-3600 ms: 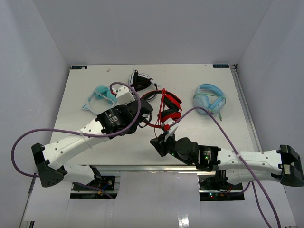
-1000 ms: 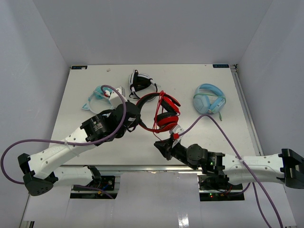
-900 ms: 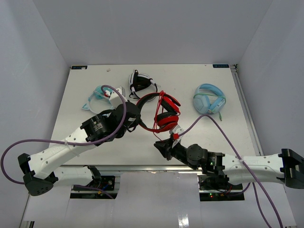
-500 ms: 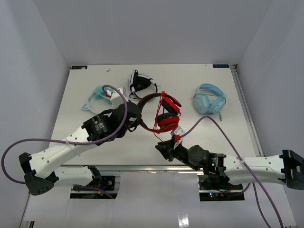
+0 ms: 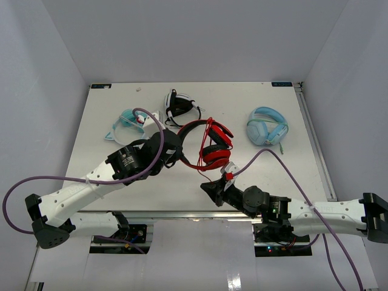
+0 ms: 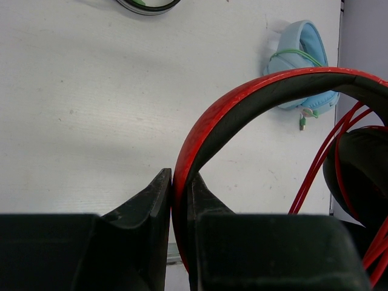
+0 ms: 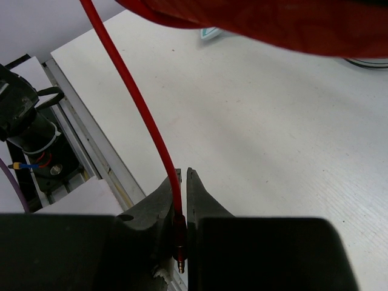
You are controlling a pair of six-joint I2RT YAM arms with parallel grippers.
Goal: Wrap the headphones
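Red headphones (image 5: pixel 210 143) sit mid-table (image 5: pixel 121 176), between the two arms; left gripper (image 6: pixel 179 185) is clenched on the red headband (image 6: pixel 242 103), one finger on each side of the band, no gap visible; the band arcs away from the fingers to the right, toward the black ear cup (image 6: pixel 357 170); several thin red cable strands cross next to that cup; right gripper (image 7: pixel 180 203) is pinched on the red cable (image 7: pixel 130 100) just above its plug (image 7: pixel 180 260), whose metal tip shows between the fingers; the cable runs taut from there up to the headphones; cannot tell whether the ear cups touch the table; black-and-white pair (image 5: pixel 179 104), teal pair (image 5: pixel 128 123) and light-blue pair (image 5: pixel 267 126) lie farther back, apart from the red ones.
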